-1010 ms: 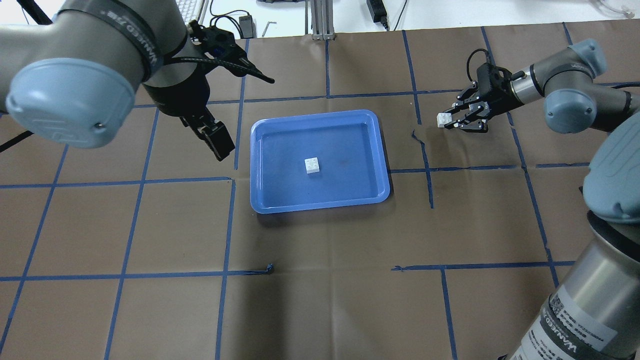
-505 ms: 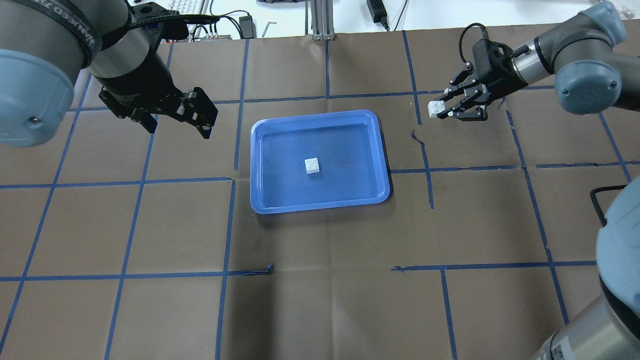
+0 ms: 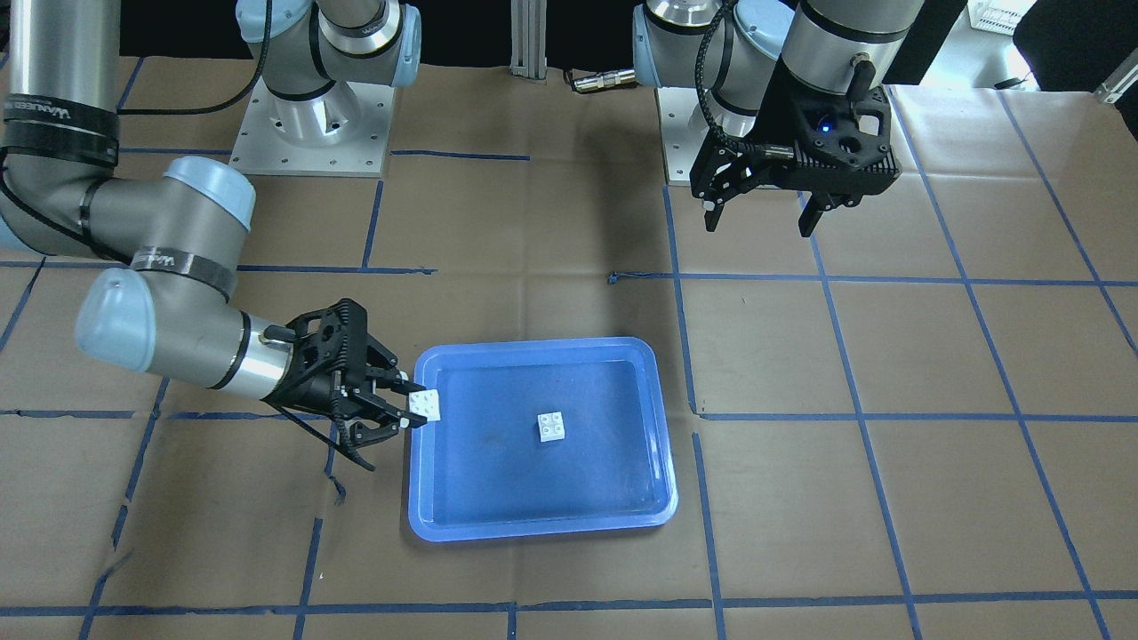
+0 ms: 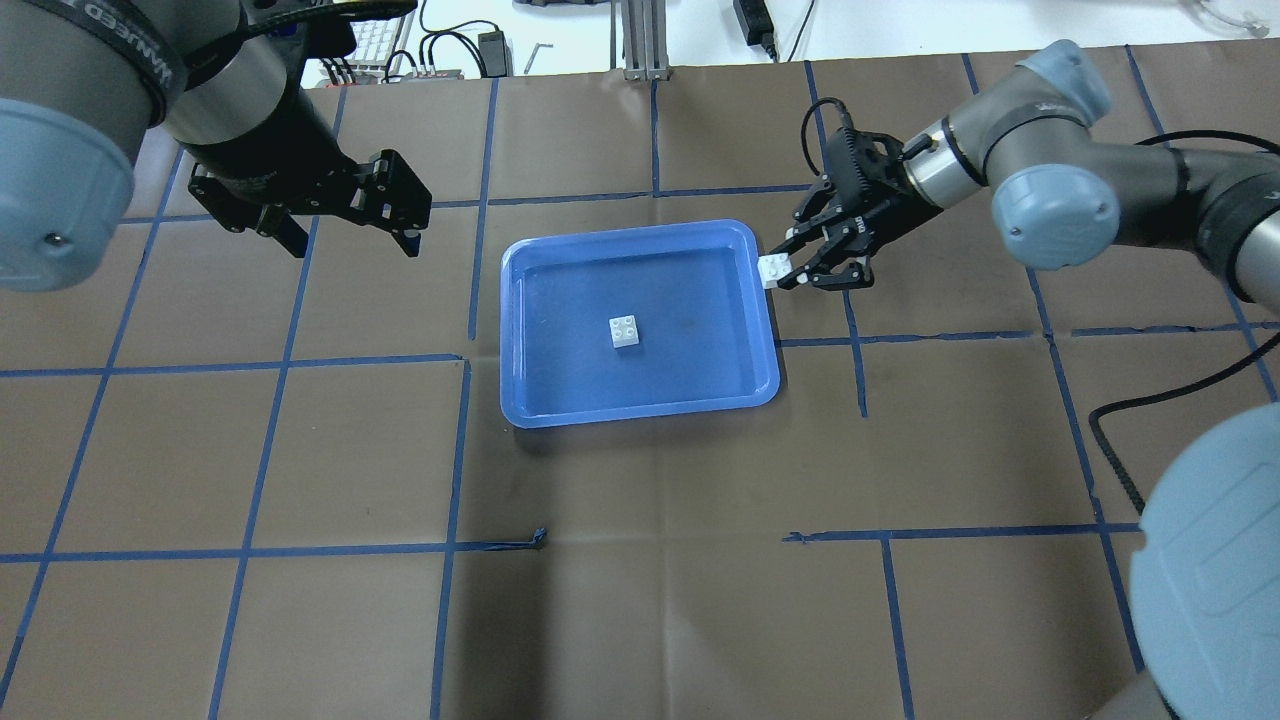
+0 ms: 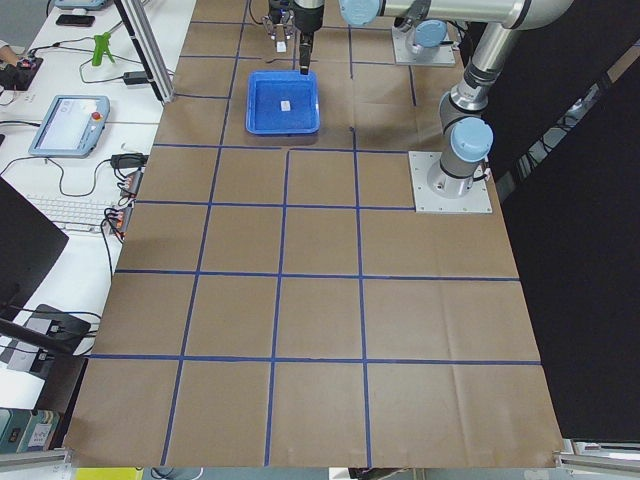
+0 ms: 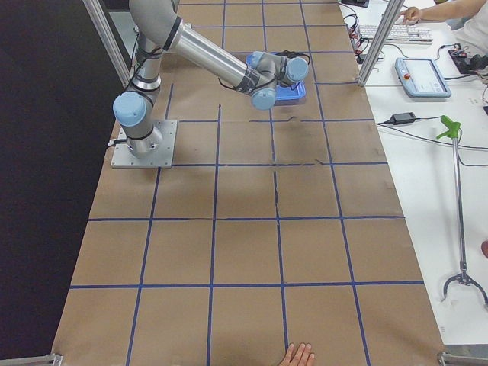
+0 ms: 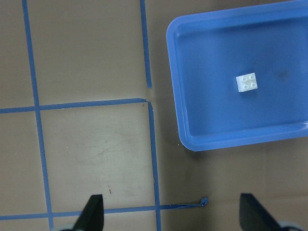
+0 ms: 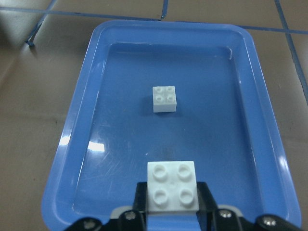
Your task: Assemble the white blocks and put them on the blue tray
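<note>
The blue tray (image 4: 640, 228) lies mid-table; it also shows in the front view (image 3: 533, 345) and the left wrist view (image 7: 174, 96). One white block (image 4: 626, 331) sits studs up on its floor, also in the front view (image 3: 552, 428) and the right wrist view (image 8: 164, 98). My right gripper (image 4: 785, 270) is shut on the second white block (image 4: 773, 271), held studs up above the tray's right rim (image 8: 72, 139); the held block also shows in the front view (image 3: 427, 404) and the right wrist view (image 8: 172, 186). My left gripper (image 4: 350, 238) is open and empty, pointing down, left of the tray.
A curled end of blue tape (image 4: 540, 538) lies in front of the tray. A loose end of blue tape (image 4: 830, 268) lies right of the tray. Cables and a keyboard (image 4: 375, 20) lie past the table's far edge. A person's hand (image 6: 297, 354) shows in the right side view.
My right gripper has carried its white block left, from the open table to the tray's right rim. My left gripper turned nearly in place and now points down.
</note>
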`<state>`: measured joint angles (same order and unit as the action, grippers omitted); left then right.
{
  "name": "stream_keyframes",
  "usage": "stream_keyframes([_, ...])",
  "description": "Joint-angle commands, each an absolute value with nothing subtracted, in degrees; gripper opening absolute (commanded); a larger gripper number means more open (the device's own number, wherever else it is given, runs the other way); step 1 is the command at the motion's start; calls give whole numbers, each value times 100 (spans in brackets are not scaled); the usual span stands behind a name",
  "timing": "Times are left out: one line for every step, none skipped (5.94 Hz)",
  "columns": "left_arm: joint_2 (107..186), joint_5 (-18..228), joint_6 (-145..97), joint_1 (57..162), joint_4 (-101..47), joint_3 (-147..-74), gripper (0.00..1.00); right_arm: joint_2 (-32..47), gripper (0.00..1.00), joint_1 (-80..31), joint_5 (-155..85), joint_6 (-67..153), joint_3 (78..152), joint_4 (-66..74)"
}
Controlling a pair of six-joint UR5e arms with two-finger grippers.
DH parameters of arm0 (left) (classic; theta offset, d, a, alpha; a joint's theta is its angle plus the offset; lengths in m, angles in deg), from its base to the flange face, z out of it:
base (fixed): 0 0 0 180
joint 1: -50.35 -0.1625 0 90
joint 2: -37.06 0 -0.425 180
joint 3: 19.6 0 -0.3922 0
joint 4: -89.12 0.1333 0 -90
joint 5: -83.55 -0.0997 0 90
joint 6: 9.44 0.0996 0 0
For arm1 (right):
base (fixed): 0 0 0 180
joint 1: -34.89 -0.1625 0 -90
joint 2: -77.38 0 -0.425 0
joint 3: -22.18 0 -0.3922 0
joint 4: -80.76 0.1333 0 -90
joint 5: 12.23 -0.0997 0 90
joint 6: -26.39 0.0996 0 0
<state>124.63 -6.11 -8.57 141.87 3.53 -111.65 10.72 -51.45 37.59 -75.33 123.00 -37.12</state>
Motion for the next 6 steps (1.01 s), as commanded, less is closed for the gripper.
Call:
stream_keyframes([12416, -628, -865, 14167, 343, -11171, 99, 1207, 24, -5728, 3752, -5911, 12727, -5274])
stream_keyframes([12416, -628, -891, 14150, 343, -11171, 99, 1477, 24, -5861, 3760, -5469, 12948, -6154])
stream_keyframes([12416, -628, -892, 14150, 351, -11171, 99, 1863, 24, -5906, 3769, -5299, 12976, -6763])
stream_keyframes([12407, -628, -892, 14150, 351, -11171, 99, 2041, 24, -5906, 3769, -5280, 12976, -7004])
stream_keyframes([12407, -628, -892, 14150, 351, -11171, 99, 2069, 24, -5915, 3769, -5280, 12976, -7015])
stream_keyframes([12407, -628, -892, 14150, 360, -11179, 99, 2069, 24, -5932, 3778, -5280, 12976, -7015])
